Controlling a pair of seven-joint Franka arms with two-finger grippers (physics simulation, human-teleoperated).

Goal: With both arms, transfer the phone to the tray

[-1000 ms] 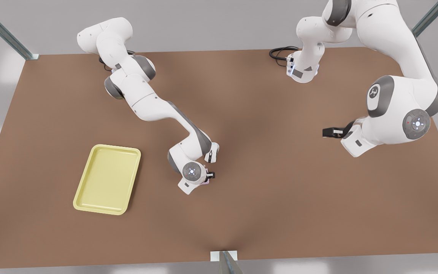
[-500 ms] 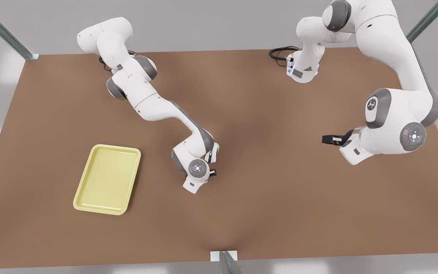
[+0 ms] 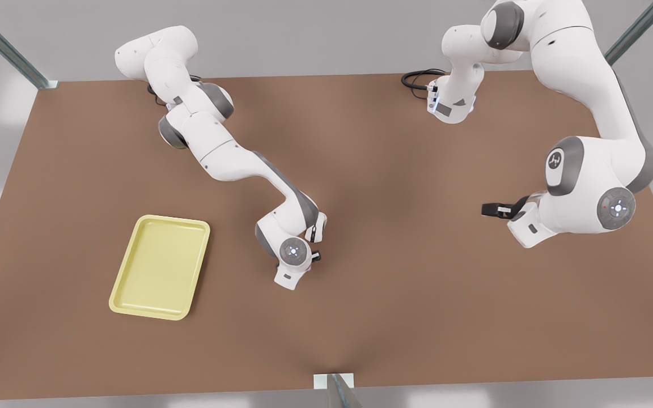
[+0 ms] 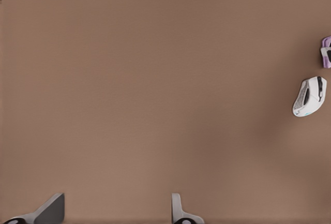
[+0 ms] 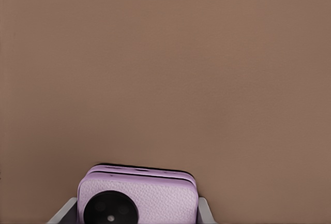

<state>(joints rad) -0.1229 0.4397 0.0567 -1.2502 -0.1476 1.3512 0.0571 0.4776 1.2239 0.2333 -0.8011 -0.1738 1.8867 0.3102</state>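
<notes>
phone (image 5: 138, 197) in right tool (image 5: 135, 214) (closed), left tool (image 4: 111, 211) spread

Place: simulated robot test cell, not a home or shop
Surface: one broad brown table (image 3: 394, 294), plain and matte
Frame: grey metal struts (image 3: 3, 48) at the far corners, one more at the near edge
Robots: two white arms (image 3: 230, 158) bolted along the far side, black cable (image 3: 417, 76) coiled by one base
Backdrop: blank grey walls
</notes>
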